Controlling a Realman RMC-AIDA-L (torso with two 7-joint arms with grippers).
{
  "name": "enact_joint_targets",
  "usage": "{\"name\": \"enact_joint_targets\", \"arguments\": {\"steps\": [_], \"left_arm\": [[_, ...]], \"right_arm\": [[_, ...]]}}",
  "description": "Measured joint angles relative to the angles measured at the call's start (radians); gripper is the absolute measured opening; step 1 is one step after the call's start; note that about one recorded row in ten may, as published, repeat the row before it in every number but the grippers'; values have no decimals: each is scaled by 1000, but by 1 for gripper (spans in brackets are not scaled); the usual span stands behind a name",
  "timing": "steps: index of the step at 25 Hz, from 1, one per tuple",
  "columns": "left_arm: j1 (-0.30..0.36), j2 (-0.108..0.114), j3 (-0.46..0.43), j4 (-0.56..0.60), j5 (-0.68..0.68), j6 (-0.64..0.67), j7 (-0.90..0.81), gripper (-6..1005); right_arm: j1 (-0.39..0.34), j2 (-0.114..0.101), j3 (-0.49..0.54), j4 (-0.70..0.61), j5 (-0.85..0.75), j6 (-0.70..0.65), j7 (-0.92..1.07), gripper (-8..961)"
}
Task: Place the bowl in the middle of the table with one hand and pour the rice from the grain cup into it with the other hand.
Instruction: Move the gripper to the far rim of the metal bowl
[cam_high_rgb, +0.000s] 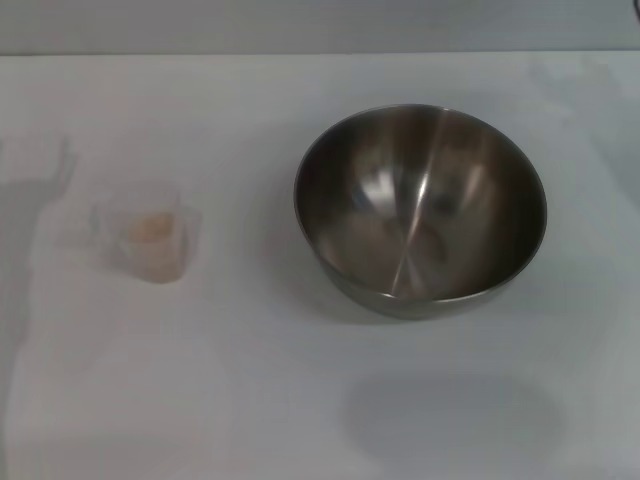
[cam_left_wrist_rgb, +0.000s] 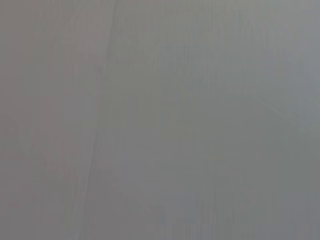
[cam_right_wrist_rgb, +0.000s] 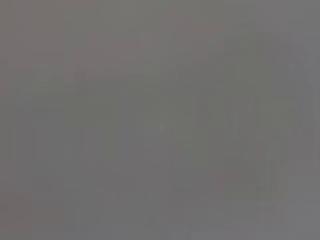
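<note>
In the head view the steel bowl stands upright on the white table, right of centre, and is empty inside. The small clear grain cup stands on the table at the left, with pale beige rice in it. The cup and the bowl are well apart. Neither gripper shows in the head view. Both wrist views show only a plain grey surface, with no fingers, bowl or cup in them.
A faint grey shadow falls on the table at the left edge. The table's far edge runs along the top of the head view.
</note>
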Motion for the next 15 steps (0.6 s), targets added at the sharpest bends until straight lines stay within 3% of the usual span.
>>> {"name": "enact_joint_targets", "arguments": {"steps": [2,3,10,15], "left_arm": [[0,0,0,0,0,1,0,844],[1,0,-2,0,0,4,0,844],[5,1,-2,0,0,13,0,845],[6,2,-2,0,0,23,0,844]], "right_arm": [[40,1,52,111,2,296,-14,776],[40,1,52,111,2,296,-14,776],[118,11,167,241,124,768,-103,776],[143,13,231,264,163,952,-82,775]]}}
